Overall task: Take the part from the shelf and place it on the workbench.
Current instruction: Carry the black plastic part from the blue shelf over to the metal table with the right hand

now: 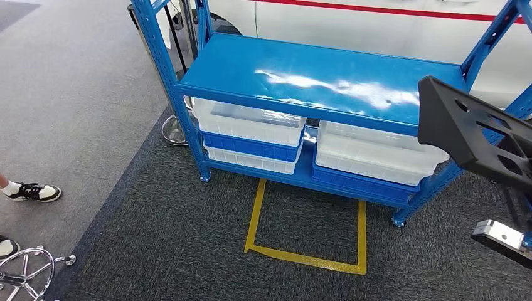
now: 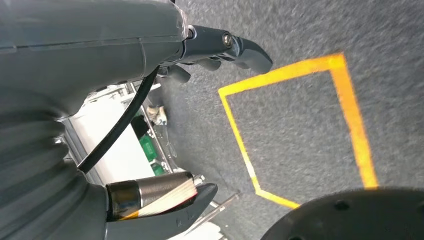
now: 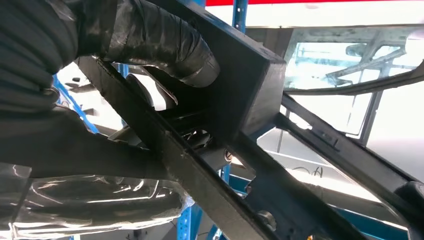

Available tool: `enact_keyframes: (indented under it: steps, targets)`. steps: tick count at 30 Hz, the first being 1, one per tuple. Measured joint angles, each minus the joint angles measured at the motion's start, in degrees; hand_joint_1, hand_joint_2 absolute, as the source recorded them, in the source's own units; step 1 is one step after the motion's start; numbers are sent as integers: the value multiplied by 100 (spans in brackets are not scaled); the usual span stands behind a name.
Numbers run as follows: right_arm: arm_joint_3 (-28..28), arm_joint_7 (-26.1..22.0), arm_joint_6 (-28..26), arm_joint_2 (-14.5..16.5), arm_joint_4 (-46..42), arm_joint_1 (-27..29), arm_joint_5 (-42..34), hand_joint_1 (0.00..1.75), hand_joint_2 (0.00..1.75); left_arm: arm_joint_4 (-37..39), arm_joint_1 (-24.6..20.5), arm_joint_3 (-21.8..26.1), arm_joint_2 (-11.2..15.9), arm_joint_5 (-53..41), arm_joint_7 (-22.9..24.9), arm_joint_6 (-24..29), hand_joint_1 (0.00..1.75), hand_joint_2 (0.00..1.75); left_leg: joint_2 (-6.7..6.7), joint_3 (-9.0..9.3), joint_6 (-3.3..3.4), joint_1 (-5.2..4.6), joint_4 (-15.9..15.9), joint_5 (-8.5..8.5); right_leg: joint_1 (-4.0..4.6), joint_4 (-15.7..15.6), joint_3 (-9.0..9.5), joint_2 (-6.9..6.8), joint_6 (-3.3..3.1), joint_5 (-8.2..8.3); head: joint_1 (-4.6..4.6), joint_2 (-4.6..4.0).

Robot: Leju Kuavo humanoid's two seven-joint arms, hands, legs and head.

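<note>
Dark grey carpet (image 1: 157, 238), yellow taped square (image 1: 307, 226), white vehicle (image 1: 376, 25) behind.

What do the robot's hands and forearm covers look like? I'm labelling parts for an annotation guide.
The left hand has a grey ribbed cover at the wrist, smooth grey shells, a thick grey thumb with a screw at its joint, and a black cable running along it. The right hand looks darker: a black ribbed cover, fingers wrapped in black tape, and clear plastic film beside the wrist.

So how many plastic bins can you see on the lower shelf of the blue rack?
5. Three are stacked on the left: upper bin, middle bin, lower bin. Two more are stacked on the right. The top shelf may hide others behind.
</note>
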Motion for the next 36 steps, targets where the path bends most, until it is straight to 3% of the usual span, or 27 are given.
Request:
enact_keyframes:
  steps: [1,2,4,5,6,8,9,11,12,13,14,16,17,18,19,20,21,23,25,27,28,31,32,33,34,36]
  targets:
    - [0,2,3,3,-1,-4,24,175,175,0,-1,-1,-8,8,-6,0,0,175,1,-54,-33,27,346,-192,-4,10,-99,0,5,73,-1,0]
    - [0,2,8,7,-1,-10,39,175,175,0,-4,-2,-12,15,-9,0,0,175,1,-56,-60,50,594,-230,-10,25,-201,2,18,145,-1,0]
    - [0,2,28,13,0,-37,53,175,175,0,-14,-3,-18,32,-19,-2,0,175,1,184,-105,89,598,45,-36,81,-423,1,66,278,-1,0]
    - [0,3,43,14,0,-62,55,175,175,0,-21,-3,-19,43,-26,-3,0,175,1,439,-119,106,332,197,-51,119,-525,0,100,336,-1,0]
    - [0,5,62,14,0,-96,55,175,175,0,-30,-4,-22,55,-38,-5,0,175,-2,755,-130,114,-68,230,-59,161,-615,0,138,385,-3,0]
    - [8,22,115,12,9,-206,55,175,175,3,-35,-8,-25,69,-66,-13,0,175,-27,1205,-78,98,-761,86,-64,214,-712,-5,224,487,-1,1]
    - [22,31,151,12,21,-282,56,175,175,6,-34,-13,-27,72,-83,-19,0,175,-38,1285,-29,75,-936,18,-67,206,-730,-7,268,549,-2,1]
    - [70,38,232,16,66,-444,57,175,175,12,-26,-26,-33,73,-108,-30,0,175,-32,1214,95,56,-993,98,-89,158,-744,-2,348,651,2,1]
    - [103,39,272,21,98,-526,58,175,175,16,-27,-32,-39,74,-119,-36,0,175,-21,1153,155,51,-1000,171,-100,188,-773,5,372,567,6,1]
    - [136,39,308,27,135,-606,61,175,175,19,-26,-37,-46,75,-128,-43,0,175,-7,1086,208,54,-1014,255,-107,316,-820,12,386,356,10,1]
    - [167,40,337,37,172,-686,63,175,175,23,-25,-40,-54,76,-139,-52,0,175,8,1007,249,51,-1018,338,-106,555,-884,18,390,45,15,1]
    - [226,43,371,59,234,-824,66,175,175,27,-19,-46,-70,76,-169,-79,0,175,22,813,300,18,-1006,497,-87,1260,-999,23,394,-529,17,1]
    - [255,47,379,71,260,-868,63,175,175,31,-16,-49,-78,76,-187,-93,0,175,24,705,311,1,-994,570,-71,1572,-1010,26,389,-622,19,0]
    - [289,54,385,82,284,-901,60,175,175,37,-12,-55,-87,76,-208,-105,0,175,25,596,317,-16,-974,638,-55,1752,-955,29,376,-574,19,0]
    - [324,64,392,90,308,-927,52,175,175,47,-7,-63,-96,75,-227,-115,0,175,24,490,317,-29,-950,699,-35,1742,-811,31,350,-430,19,0]
    - [357,78,397,96,328,-953,42,175,175,60,-3,-75,-105,75,-243,-120,0,175,21,396,313,-39,-925,754,-13,1536,-575,35,312,-279,19,0]
    - [386,90,399,98,345,-986,33,175,175,70,1,-86,-120,74,-257,-122,0,175,18,319,305,-47,-902,804,18,1169,-267,41,256,-232,19,1]
    - [421,115,402,98,367,-1048,10,175,175,93,12,-102,-149,74,-287,-128,0,175,10,233,265,-64,-884,909,72,361,291,43,162,-365,18,1]
    - [447,139,406,99,386,-1098,-10,175,175,125,31,-110,-165,74,-308,-140,0,175,6,208,201,-62,-914,1024,112,1,468,36,108,-448,16,1]
    - [483,158,411,104,408,-1133,-32,175,175,176,44,-117,-172,74,-317,-158,0,175,-4,154,134,-58,-904,1021,81,-59,388,13,44,-311,14,1]
    - [503,164,414,107,417,-1143,-44,175,175,196,48,-121,-178,74,-321,-168,0,175,-10,100,99,-57,-805,873,60,-94,327,-4,2,-230,10,1]
    - [537,172,419,111,432,-1145,-81,175,175,225,51,-132,-195,73,-325,-202,0,175,-17,-110,-6,-3,63,51,47,-104,72,-22,-63,-5,1,0]
    - [538,175,421,111,435,-1139,-95,175,175,234,51,-134,-198,72,-326,-210,0,175,-17,-151,-36,21,400,-88,47,-83,-25,-21,-57,61,0,0]
    - [539,179,424,111,437,-1130,-113,175,175,244,50,-136,-201,72,-326,-214,0,175,-16,-139,-64,44,633,-78,43,-54,-130,-21,-47,124,0,0]
    - [539,183,429,111,439,-1119,-134,175,175,255,48,-137,-203,72,-326,-217,0,175,-16,-45,-87,65,686,59,37,-15,-237,-20,-30,180,0,0]
    - [536,189,448,104,442,-1097,-183,175,175,270,44,-139,-204,72,-330,-224,0,175,-17,427,-112,98,229,344,19,87,-447,-20,23,273,-2,0]
